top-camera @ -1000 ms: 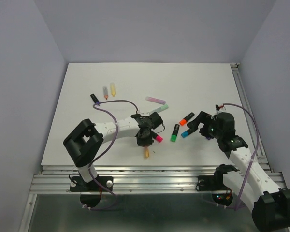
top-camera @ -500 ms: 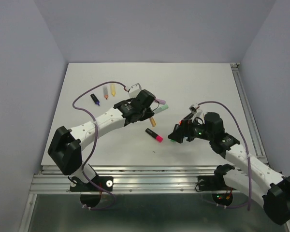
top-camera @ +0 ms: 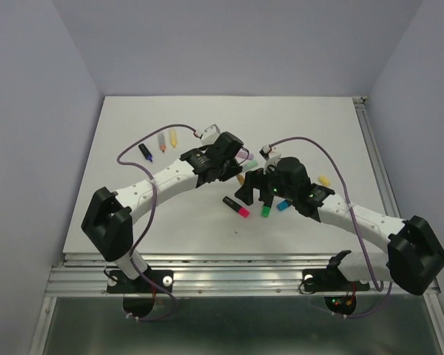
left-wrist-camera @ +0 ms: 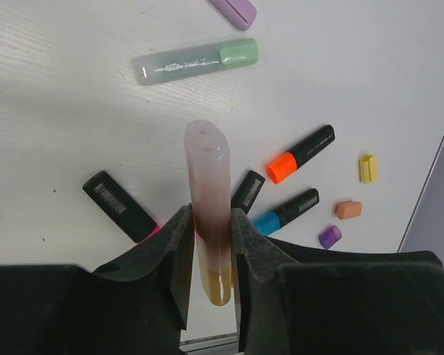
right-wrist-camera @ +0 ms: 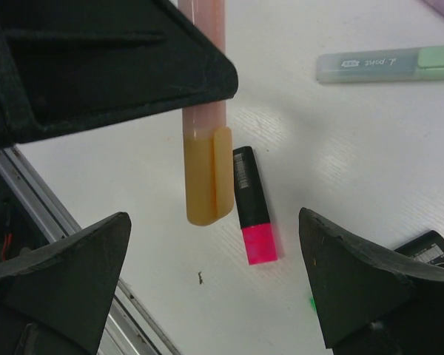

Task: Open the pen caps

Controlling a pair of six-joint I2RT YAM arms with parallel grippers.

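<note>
My left gripper (top-camera: pixel 231 167) (left-wrist-camera: pixel 211 216) is shut on a pastel pink-orange pen (left-wrist-camera: pixel 207 177) and holds it above the table. The pen's amber cap (right-wrist-camera: pixel 206 177) (left-wrist-camera: pixel 218 285) points toward the right arm. My right gripper (top-camera: pixel 250 191) (right-wrist-camera: pixel 213 223) is open and empty. Its fingers (right-wrist-camera: pixel 74 274) stand wide either side of the cap without touching it. On the table below lies a black pen with a pink cap (right-wrist-camera: pixel 253 208) (top-camera: pixel 237 206). Black pens with green (top-camera: pixel 267 209), blue (top-camera: pixel 283 205) and orange (left-wrist-camera: pixel 300 154) caps lie close by.
A grey pen with a mint cap (left-wrist-camera: pixel 196 61) (right-wrist-camera: pixel 388 64) and a purple pen (left-wrist-camera: pixel 233 11) lie farther back. Loose yellow (left-wrist-camera: pixel 367 168), orange (left-wrist-camera: pixel 348 210) and purple (left-wrist-camera: pixel 329 237) caps lie right. Three uncapped pens (top-camera: pixel 161 140) lie far left. The metal rail (top-camera: pixel 229 260) edges the table's near side.
The left gripper lifted the pastel pen off the table and carried it back to the middle. The right arm swung left, its open jaws now at the pen's cap.
</note>
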